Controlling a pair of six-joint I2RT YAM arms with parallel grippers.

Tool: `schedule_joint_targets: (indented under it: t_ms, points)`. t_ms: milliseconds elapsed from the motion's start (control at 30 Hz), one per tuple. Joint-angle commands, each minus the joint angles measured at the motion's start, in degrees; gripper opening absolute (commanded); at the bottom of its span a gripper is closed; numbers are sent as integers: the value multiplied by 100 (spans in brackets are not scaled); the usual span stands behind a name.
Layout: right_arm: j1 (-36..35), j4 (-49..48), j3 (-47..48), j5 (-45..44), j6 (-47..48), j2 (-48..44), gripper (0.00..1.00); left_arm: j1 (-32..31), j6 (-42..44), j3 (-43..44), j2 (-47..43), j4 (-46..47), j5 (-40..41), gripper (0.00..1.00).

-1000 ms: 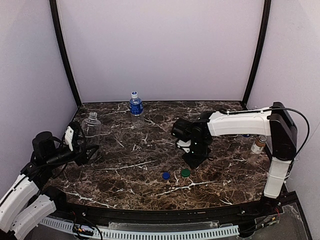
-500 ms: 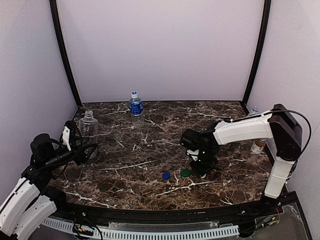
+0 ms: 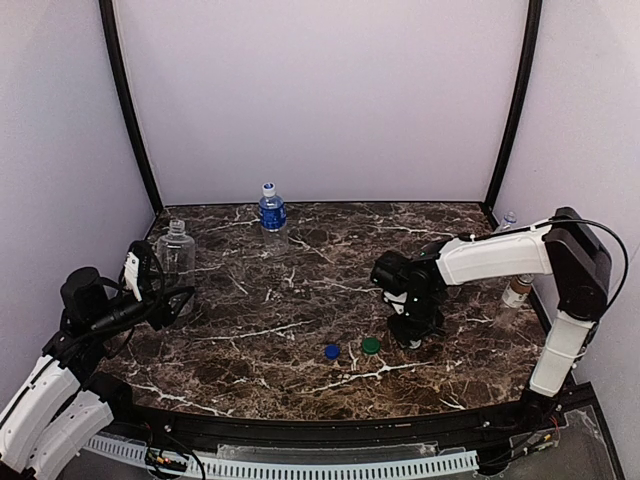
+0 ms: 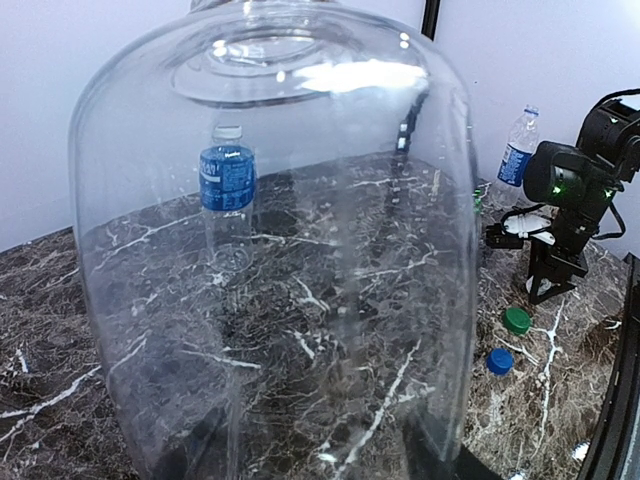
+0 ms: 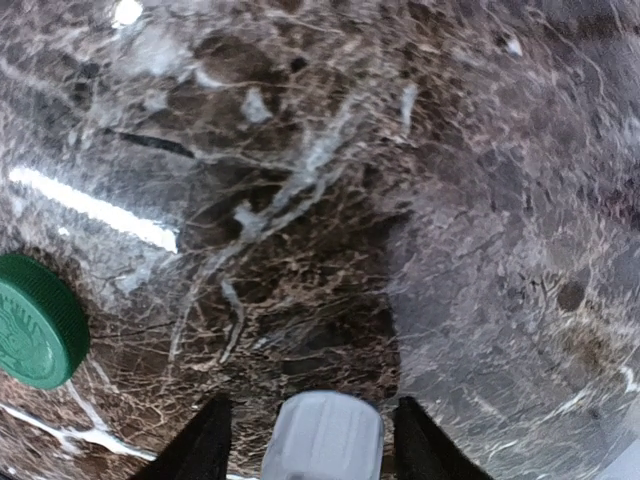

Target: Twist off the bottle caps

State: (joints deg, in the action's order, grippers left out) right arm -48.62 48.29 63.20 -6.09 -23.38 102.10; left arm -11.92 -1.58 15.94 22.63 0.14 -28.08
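The marble bench (image 3: pixel 250 365) carries the plain clear bottle (image 3: pixel 177 252), upright near its left edge, with the left gripper (image 3: pixel 178 298) clamped on its lower part. A blue-labelled bottle (image 3: pixel 271 210) stands at the back edge and a second blue-labelled bottle (image 3: pixel 508 220) in the back right corner. The brown bottle (image 3: pixel 517 290) is by the right edge. Right of centre, the right gripper (image 3: pixel 412 338) points down, its fingers (image 5: pixel 212 445) slightly parted around a pale cap (image 5: pixel 322 440). A green cap (image 3: pixel 371 345) and a blue cap (image 3: pixel 332 351) lie just beside it.

Bottles: four — one plain clear bottle (image 3: pixel 178 255), one blue-label bottle (image 3: pixel 271 210) at rear, a second blue-label bottle (image 4: pixel 516 152) at right, one brown bottle (image 3: pixel 517 290). Loose caps: three — one blue cap (image 3: pixel 331 351), one green cap (image 3: pixel 371 345), one pale cap (image 5: pixel 322 440).
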Motion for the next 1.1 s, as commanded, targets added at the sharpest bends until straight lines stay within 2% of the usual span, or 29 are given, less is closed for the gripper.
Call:
schedule_joint_targets:
  t_ms: [0, 133, 233, 333, 400, 467, 500, 533, 567, 667, 733, 900, 1067]
  points:
    - [68, -173, 15, -104, -84, -45, 64, 48, -18, -88, -40, 132, -85, 36]
    - [59, 344, 506, -427, -169, -46, 74, 45, 13, -113, -46, 152, -210, 36]
    - [-11, 819, 1222, -634, 1, -76, 75, 47, 76, -138, -53, 155, -351, 36]
    - [-343, 713, 2155, -591, 519, -227, 75, 48, 110, -203, -69, 210, -590, 36]
    - [-696, 184, 2760, -230, 1047, -311, 75, 45, 109, -246, -66, 285, -862, 37]
    - [-1076, -694, 3155, 505, 1642, -386, 75, 52, 113, -271, -58, 369, -1144, 37]
    - [-1254, -1269, 3242, 991, 1914, -411, 81, 53, 112, -278, -58, 420, -1296, 37]
    - [-1402, -2117, 3249, 1433, 2143, -441, 96, 56, 113, -288, -57, 440, -1371, 37]
    - [-1515, -2724, 3206, 1850, 2278, -443, 98, 58, 121, -291, -57, 477, -1502, 37]
    - [-1606, -4364, 3258, 2758, 2093, -174, 99, 56, 123, -310, -65, 524, -1756, 37]
    - [-1604, -4729, 3765, 2949, 1832, 217, 99, 58, 123, -318, -80, 544, -1876, 38]
    - [-1607, -4399, 5261, 2356, 1081, 1304, 86, 57, 326, -358, -134, 568, -2016, 38]
    - [-1634, -4149, 6017, 2632, 727, 1959, 77, 67, 292, -394, -154, 608, -1994, 38]
